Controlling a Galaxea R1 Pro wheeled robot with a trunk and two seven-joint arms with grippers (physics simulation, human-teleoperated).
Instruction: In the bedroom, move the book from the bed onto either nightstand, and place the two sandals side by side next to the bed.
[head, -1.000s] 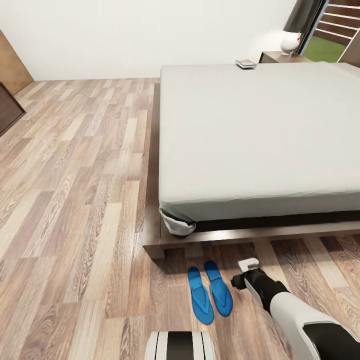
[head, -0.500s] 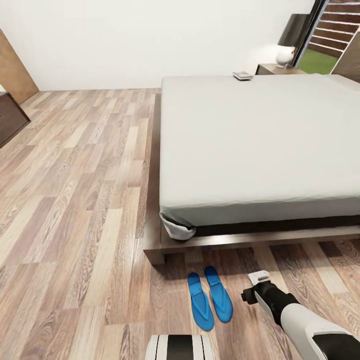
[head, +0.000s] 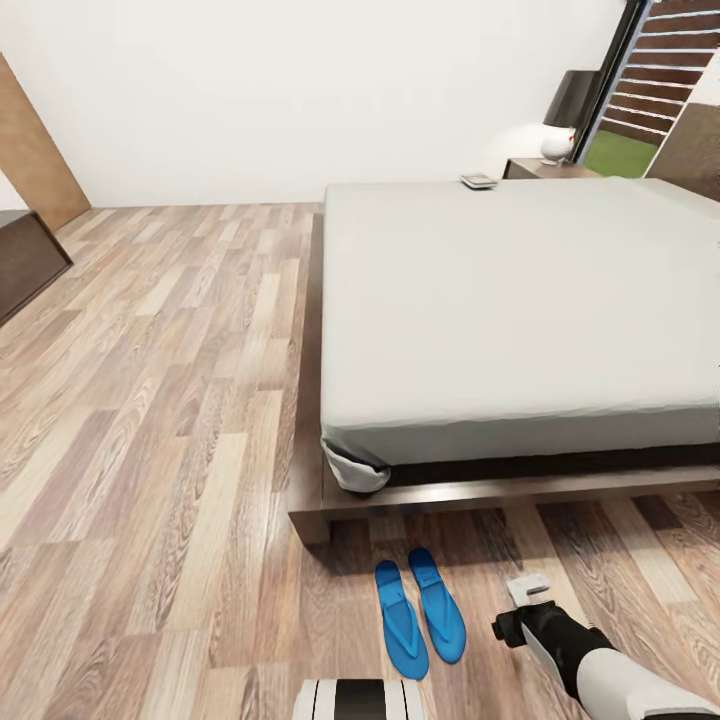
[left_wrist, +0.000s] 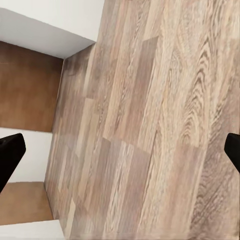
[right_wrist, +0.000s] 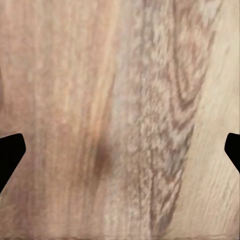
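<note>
Two bright blue sandals lie side by side on the plank floor just off the bed's near corner. The bed has an off-white mattress on a dark wooden frame. A small thin book rests on the mattress's far edge, close to the dark nightstand. My right gripper hovers low over the floor a little to the right of the sandals. In the right wrist view the right gripper is open over bare planks. In the left wrist view the left gripper is also open, above the floor.
A lamp stands on the nightstand beside a tall window. A dark low cabinet and a brown door sit at the far left. Wide wood floor stretches left of the bed.
The head camera has tipped up, sliding the scene down the picture. My right arm has drawn back from the bed frame toward the lower right. The sandals have stayed put.
</note>
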